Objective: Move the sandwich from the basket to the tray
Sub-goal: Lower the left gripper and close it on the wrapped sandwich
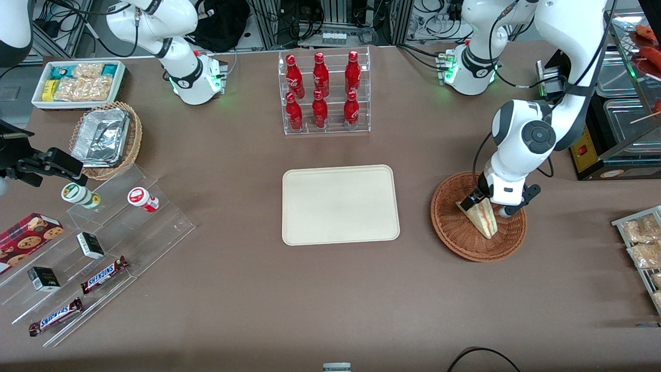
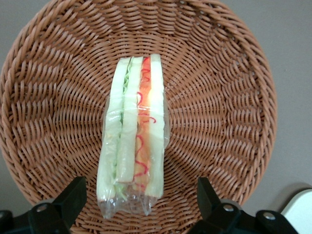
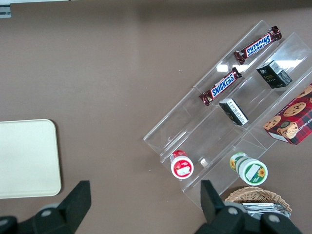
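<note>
Sandwich tip toward front camera.

One sandwich, one basket, one tray, one gripper with fingers apart, six red bottles, two Snickers bars, two small black boxes

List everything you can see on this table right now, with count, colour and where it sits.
sandwich: one, pale bread, red and green filling, in the basket
basket: one, reddish-brown, toward the working arm's end
tray: one, cream, table middle, nothing on it
cola bottles: six, red, clear rack farther from the camera than the tray
foil containers: silver, in a lighter wicker basket
snack bin: one, white
Snickers bars: two, on the clear stepped stand
claw: open, fingers either side of the sandwich
</note>
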